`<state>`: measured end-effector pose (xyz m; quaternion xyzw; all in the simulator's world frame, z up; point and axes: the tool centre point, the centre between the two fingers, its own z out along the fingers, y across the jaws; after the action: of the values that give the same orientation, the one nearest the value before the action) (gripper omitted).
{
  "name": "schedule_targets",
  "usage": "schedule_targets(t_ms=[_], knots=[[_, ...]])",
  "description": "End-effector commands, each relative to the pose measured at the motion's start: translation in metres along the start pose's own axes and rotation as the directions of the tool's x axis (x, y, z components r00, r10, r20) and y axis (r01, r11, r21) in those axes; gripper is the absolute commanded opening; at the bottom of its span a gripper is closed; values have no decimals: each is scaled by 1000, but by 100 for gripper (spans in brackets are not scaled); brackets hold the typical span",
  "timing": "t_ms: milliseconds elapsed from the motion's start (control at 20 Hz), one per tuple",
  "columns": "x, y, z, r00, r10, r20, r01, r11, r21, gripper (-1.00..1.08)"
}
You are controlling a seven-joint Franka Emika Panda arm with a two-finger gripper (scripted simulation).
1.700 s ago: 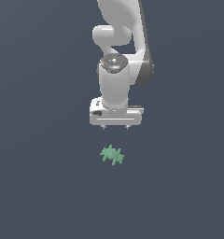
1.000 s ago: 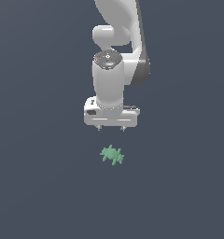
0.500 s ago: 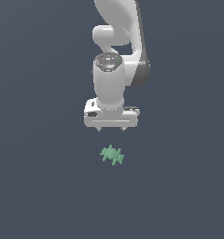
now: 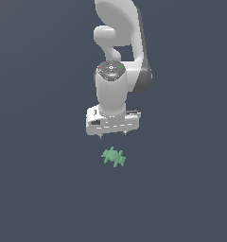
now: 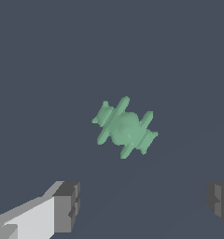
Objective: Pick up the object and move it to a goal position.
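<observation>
Hand (image 4: 112, 135) spread wide and empty, apparently poised above pale-green spiky object (image 4: 113, 157), not touching

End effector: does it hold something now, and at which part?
Nothing is held. The end effector is open, apart from the green object.

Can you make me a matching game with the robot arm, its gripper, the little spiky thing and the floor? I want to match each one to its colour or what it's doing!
Things:
1. robot arm
2. gripper
3. spiky object
4. floor

Descriptions:
A. pale green, lying free
B. dark grey-blue, plain
C. fingers wide apart, hanging above the object
D. white, curving up out of the picture

Pairs: 1-D, 2-C, 3-A, 4-B
</observation>
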<state>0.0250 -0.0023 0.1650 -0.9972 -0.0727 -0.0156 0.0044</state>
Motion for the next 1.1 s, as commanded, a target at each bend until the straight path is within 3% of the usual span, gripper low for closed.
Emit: schedule_targets(t_ms=[0,250,500,750,1050], knots=[[2,0,6,998,-62,4,62,998,-2,100],[8,1,19,979,-205,12,205,979,-6,100],[13,1,33,939,-345,19,345,939,-5,100],[18,2,47,879,-477,25,477,879,-1,100],[23,2,64,783,-621,29,621,784,6,100]])
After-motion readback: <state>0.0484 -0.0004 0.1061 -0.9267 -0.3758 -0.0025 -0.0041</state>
